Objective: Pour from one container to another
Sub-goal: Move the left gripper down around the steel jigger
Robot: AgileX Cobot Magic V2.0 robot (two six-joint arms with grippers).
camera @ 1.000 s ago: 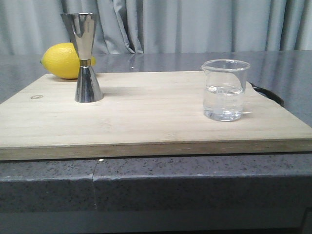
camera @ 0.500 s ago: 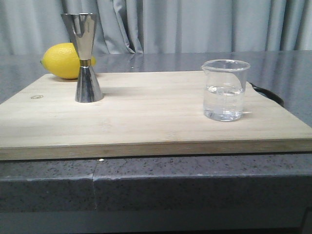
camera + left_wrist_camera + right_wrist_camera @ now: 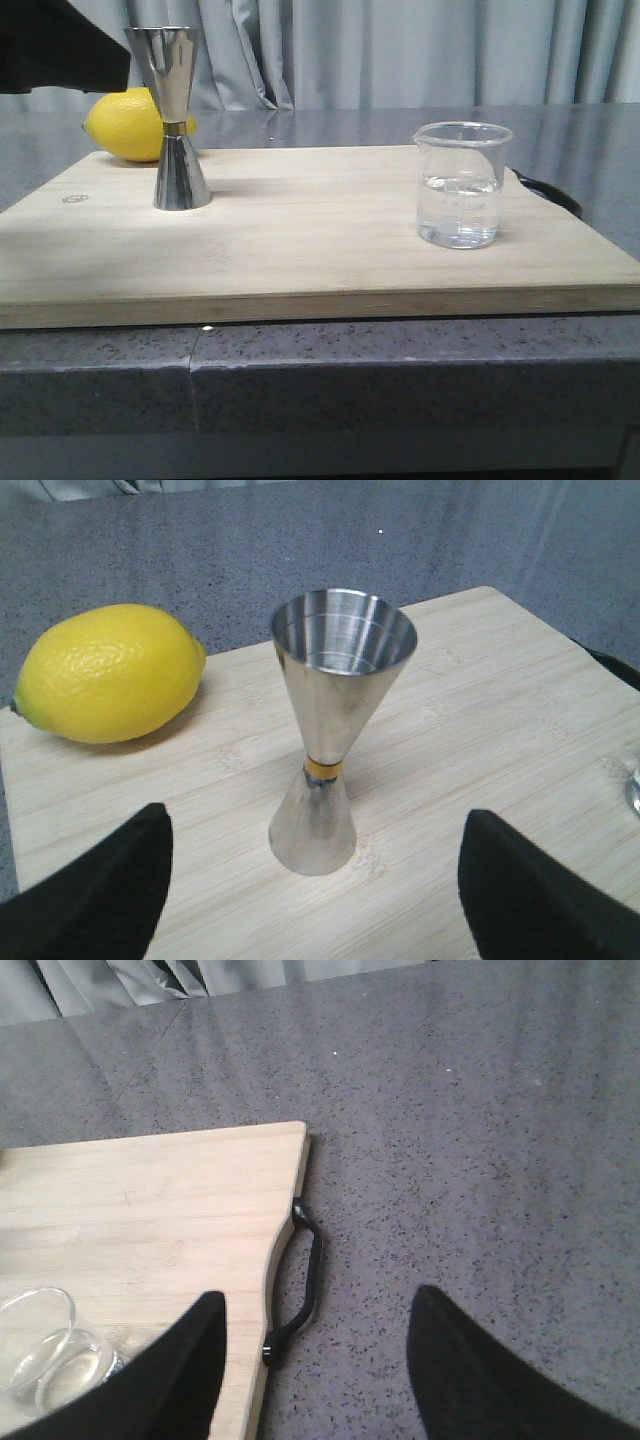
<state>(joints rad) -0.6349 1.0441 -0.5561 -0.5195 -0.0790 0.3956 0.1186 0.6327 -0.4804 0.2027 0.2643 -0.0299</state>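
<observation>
Counter front edge (image 3: 300, 380) nearest, grey speckled stone, seam visible. On it: bamboo cutting board (image 3: 300, 250), flat, unchanged from the frames 0.5 s and 1.0 s back. Glass beaker (image 3: 461, 184) upright on right part of board, partly filled with clear liquid, same spot as before, untouched. Steel jigger (image 3: 176, 118) upright on left part of board, farther back than beaker, well apart from it, also unmoved. Lemon (image 3: 128, 124) behind jigger at board's far left corner. Black board handle (image 3: 548, 192) at right edge, behind beaker. Curtain (image 3: 400, 50) at back. Only change: dark mass of left arm (image 3: 60, 45) now in upper left corner of front view, absent in both earlier frames. Left wrist view: left gripper (image 3: 315, 900) spread wide, two black fingers (image 3: 95, 900) either side of jigger (image 3: 330, 730), nothing touched, nothing held; jigger's upper cup looks empty; lemon (image 3: 105, 672) just beside it. Right wrist view: right gripper (image 3: 315, 1380) partly open, empty, over board's right edge near handle (image 3: 300, 1280); beaker (image 3: 45, 1360) partly in view off to one side, outside the fingers, not in contact.
</observation>
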